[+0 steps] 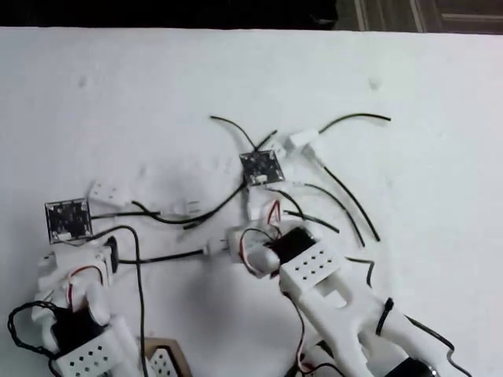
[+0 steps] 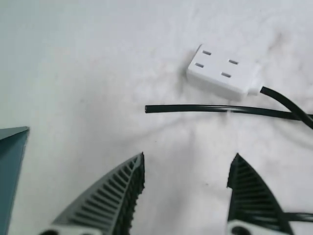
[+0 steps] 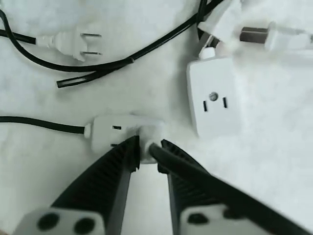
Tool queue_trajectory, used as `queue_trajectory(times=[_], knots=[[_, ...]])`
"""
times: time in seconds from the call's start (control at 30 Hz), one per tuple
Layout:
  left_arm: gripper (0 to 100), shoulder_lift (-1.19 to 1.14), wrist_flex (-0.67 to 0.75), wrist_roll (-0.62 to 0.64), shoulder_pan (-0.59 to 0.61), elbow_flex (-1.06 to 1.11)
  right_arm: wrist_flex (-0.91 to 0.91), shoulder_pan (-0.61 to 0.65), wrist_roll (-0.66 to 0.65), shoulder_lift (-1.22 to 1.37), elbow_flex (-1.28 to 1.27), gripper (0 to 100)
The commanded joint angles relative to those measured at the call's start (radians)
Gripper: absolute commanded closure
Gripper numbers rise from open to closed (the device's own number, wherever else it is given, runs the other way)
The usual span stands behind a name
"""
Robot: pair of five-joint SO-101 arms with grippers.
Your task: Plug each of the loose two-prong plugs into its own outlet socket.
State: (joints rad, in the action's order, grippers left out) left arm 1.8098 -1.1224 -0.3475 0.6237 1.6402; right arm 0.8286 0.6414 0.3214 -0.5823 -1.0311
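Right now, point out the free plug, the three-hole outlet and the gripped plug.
free plug [image 3: 68, 44], right wrist view, white body
three-hole outlet [image 3: 215, 105], right wrist view, front face
gripped plug [image 3: 150, 131], right wrist view, white body

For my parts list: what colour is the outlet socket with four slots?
The outlet socket is white; the left wrist view shows it best.

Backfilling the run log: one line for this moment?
right gripper: shut on plug at inline socket | left gripper: open near double socket | second plug: loose
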Motion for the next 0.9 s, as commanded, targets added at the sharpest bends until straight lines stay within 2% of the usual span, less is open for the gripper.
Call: queue_trajectory(times=[0.0, 0.23, 0.5, 0.67, 0.77, 0.87], knots=[[72, 0.015, 0.018, -0.006, 0.002, -0.008, 0.005, -0.031, -0.025, 0.001, -0.014, 98.1], [72, 0.015, 0.018, -0.006, 0.002, -0.008, 0.007, -0.01, -0.025, 0.004, -0.023, 98.1], [72, 0.015, 0.018, -0.006, 0.002, -0.008, -0.085, 0.151, -0.028, 0.007, -0.127, 98.1], [72, 0.015, 0.018, -0.006, 0.002, -0.008, -0.174, 0.148, -0.176, 0.007, -0.203, 98.1], [72, 0.015, 0.018, -0.006, 0.002, -0.008, -0.182, 0.147, -0.242, 0.007, -0.203, 98.1], [72, 0.015, 0.018, -0.006, 0.002, -0.008, -0.182, 0.143, -0.365, 0.007, -0.201, 98.1]])
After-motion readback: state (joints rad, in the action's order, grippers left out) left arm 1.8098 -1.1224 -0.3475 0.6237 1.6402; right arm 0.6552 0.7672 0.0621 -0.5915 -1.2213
